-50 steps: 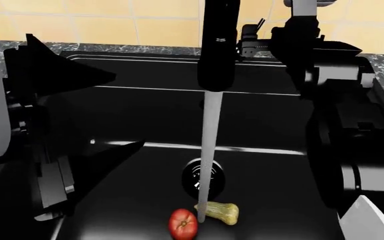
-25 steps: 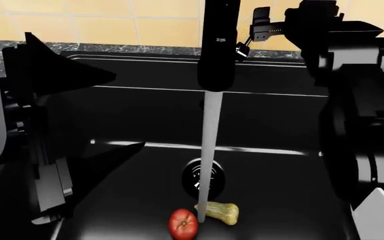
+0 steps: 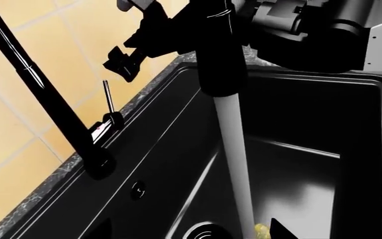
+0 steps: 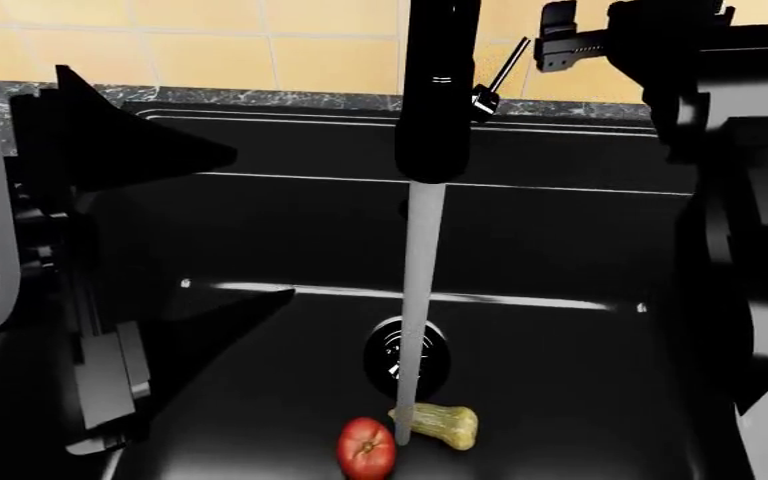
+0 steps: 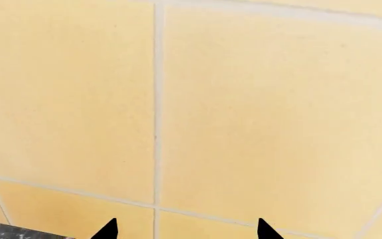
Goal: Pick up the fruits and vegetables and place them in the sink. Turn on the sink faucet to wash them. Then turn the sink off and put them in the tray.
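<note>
Tomato [image 4: 367,447] and squash [image 4: 443,425] lie in sink [image 4: 224,340].

The tomato [image 4: 367,449] is cut off by the head view's lower edge. The water stream [image 4: 415,320] hides part of the squash [image 4: 440,424].

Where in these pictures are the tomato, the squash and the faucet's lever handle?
tomato [image 4: 367,447]: head view, middle of its red skin.
squash [image 4: 446,424]: head view, middle of its pale body.
lever handle [image 3: 108,97]: left wrist view, midway along the thin rod.
</note>
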{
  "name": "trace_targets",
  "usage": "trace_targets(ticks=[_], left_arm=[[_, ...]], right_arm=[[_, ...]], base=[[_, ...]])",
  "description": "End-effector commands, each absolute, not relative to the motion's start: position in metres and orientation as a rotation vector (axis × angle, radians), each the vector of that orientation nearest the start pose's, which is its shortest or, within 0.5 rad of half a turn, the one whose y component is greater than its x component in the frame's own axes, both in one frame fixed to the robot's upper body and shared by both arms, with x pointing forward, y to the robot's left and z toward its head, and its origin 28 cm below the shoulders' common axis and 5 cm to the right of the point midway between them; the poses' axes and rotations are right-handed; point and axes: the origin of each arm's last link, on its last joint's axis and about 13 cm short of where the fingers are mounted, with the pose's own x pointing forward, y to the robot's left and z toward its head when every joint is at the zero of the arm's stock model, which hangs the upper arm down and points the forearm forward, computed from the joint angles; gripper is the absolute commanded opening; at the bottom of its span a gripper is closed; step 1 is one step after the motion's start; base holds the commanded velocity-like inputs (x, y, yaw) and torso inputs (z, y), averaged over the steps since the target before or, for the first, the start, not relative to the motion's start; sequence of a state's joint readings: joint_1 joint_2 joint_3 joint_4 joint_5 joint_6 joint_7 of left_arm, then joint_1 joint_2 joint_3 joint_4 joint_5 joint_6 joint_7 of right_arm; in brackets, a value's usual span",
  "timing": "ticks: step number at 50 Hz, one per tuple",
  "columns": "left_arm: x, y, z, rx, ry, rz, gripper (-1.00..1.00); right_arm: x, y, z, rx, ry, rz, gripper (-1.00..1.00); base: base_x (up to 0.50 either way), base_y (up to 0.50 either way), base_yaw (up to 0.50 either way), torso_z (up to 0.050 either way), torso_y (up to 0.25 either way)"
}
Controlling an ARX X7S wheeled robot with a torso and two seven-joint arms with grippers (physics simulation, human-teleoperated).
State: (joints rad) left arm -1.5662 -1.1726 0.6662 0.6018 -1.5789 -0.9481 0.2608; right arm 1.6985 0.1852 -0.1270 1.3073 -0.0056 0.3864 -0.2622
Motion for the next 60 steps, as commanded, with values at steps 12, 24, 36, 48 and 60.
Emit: trace_targets(ticks=[12,24,36,48,60], left_arm=[[0.188,0.286,0.351,0.497,0.019,-1.019,1.0],[0.188,0.286,0.351,0.499,0.021,-1.021,1.0],[0.188,0.286,0.351,0.498,0.019,-1.021,1.0],[0.189,0.287,0.35,0.496,0.016,-1.026,1.0],[0.189,0.286,0.348,0.492,0.011,-1.032,1.0]], right_arm=[[0.427,-0.181,0.31,-0.096,0.071,0.055,1.0],[0.428,-0.175,0.298,-0.081,0.109,0.049,1.0],[0.429,-0.166,0.293,-0.071,0.123,0.058,1.0],[0.431,-0.155,0.299,-0.07,0.104,0.095,1.0],[0.432,-0.145,0.306,-0.089,0.081,0.16,1.0]], base=[[0.0,0.0,0.0,0.0,0.0],[0.0,0.0,0.0,0.0,0.0],[0.0,0.0,0.0,0.0,0.0],[0.0,0.0,0.0,0.0,0.0],[0.0,0.0,0.0,0.0,0.0]])
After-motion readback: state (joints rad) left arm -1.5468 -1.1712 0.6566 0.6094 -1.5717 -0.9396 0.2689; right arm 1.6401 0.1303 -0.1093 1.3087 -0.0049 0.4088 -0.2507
